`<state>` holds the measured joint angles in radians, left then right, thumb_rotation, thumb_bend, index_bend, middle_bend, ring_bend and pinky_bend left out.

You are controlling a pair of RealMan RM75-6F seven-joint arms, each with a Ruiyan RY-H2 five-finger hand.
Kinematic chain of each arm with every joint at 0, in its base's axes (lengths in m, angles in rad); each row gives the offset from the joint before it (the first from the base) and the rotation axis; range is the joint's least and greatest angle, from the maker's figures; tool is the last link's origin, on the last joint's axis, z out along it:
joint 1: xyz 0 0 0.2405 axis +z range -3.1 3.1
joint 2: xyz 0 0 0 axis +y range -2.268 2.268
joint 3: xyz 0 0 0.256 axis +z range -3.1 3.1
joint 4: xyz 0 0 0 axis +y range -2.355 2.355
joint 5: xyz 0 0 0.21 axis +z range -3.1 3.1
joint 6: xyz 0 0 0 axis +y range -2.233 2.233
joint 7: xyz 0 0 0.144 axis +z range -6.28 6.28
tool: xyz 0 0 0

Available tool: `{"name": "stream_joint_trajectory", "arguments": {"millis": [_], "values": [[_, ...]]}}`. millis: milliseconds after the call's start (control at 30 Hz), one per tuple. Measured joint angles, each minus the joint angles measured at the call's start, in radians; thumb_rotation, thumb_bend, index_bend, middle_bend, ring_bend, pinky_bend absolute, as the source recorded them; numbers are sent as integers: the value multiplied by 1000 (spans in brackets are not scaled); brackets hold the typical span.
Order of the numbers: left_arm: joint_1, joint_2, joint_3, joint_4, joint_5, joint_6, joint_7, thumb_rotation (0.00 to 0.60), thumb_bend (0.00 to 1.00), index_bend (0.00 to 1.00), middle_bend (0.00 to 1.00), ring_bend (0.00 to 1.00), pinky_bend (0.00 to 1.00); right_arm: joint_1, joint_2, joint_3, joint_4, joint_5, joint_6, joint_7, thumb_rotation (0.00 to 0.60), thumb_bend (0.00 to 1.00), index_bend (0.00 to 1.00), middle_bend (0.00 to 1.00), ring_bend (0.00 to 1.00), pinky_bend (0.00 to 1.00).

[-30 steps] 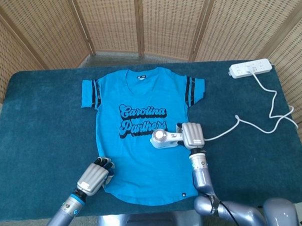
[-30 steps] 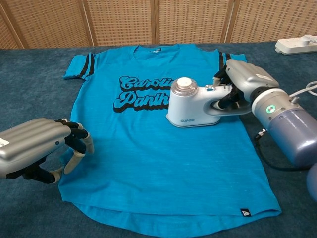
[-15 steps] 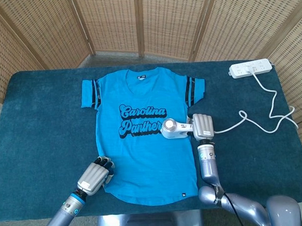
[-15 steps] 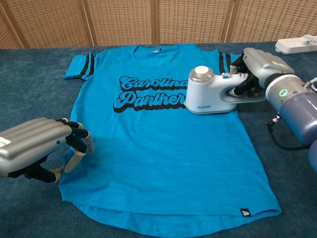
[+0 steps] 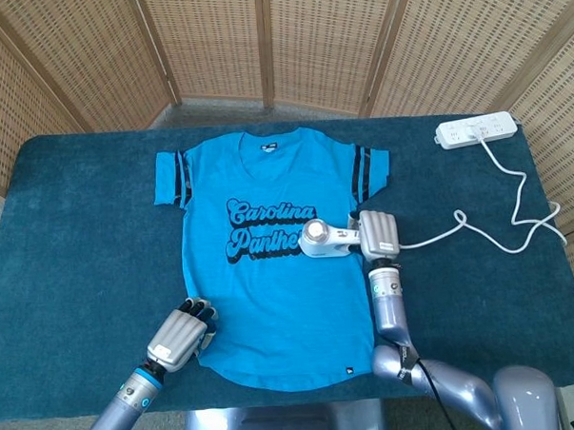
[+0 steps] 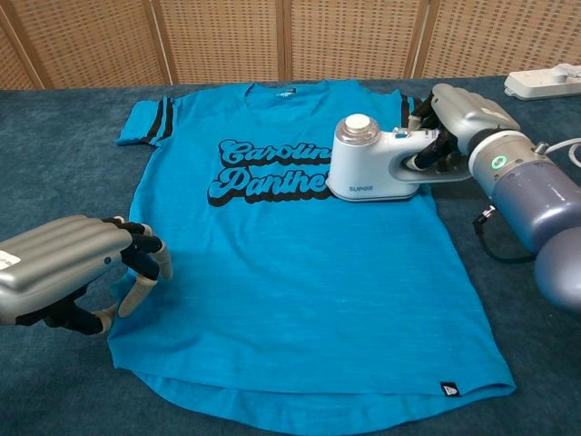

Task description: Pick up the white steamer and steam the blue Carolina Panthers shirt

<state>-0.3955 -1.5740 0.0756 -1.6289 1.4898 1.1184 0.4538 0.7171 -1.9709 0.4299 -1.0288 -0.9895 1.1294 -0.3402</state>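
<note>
- Two hands are seen: the right hand (image 6: 458,123) is clamped round the handle of the steamer (image 6: 370,163), and the left hand (image 6: 77,272) is held with fingers pinched on the lower left edge of the shirt (image 6: 290,263).
- The steamer is stood on the shirt, its sole flat on the cloth at the end of the "Panthers" lettering, near the right sleeve; the shirt is spread flat on the tabletop (image 5: 78,224).
- The cord (image 5: 478,228) is run from the steamer in loops across the tabletop to the power strip (image 5: 476,131).
- Risk, as judged: the cloth is held only at its lower left edge by the left hand; it could be dragged and bunched under the sole if the steamer is slid further.
- Risk, as judged: the print could be scorched or marked if the sole is left resting on the lettering.
- Risk, as judged: the slack cord could be caught by the right arm or pulled taut on a long stroke to the left.
- Against half a second ago, the steamer has been shifted a little leftward, onto the lettering's end; a second ago it was lower on the chest. The left hand is unchanged.
</note>
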Motion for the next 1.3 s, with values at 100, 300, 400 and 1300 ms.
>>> {"name": "stream_joint_trajectory", "arguments": {"millis": [100, 300, 400, 1300], "values": [[1, 1, 0, 0, 0, 2, -1, 600, 449, 709, 352, 226, 194, 2, -7, -6, 7, 2, -4, 0, 600, 366, 697, 700, 715, 659], [0, 1, 1, 4, 1, 1, -5, 600, 449, 709, 352, 226, 195, -6, -6, -19, -9, -1, 2, -3, 600, 366, 697, 700, 715, 658], [0, -1, 1, 5, 2, 0, -7, 600, 449, 710, 352, 226, 195, -11, -3, -24, -25, -4, 7, -4, 600, 366, 697, 700, 715, 657], [-5, -10, 4, 16, 12, -1, -13, 600, 448, 709, 352, 226, 195, -122, 72, -131, -239, -79, 86, -14, 600, 365, 696, 698, 707, 646]]}}
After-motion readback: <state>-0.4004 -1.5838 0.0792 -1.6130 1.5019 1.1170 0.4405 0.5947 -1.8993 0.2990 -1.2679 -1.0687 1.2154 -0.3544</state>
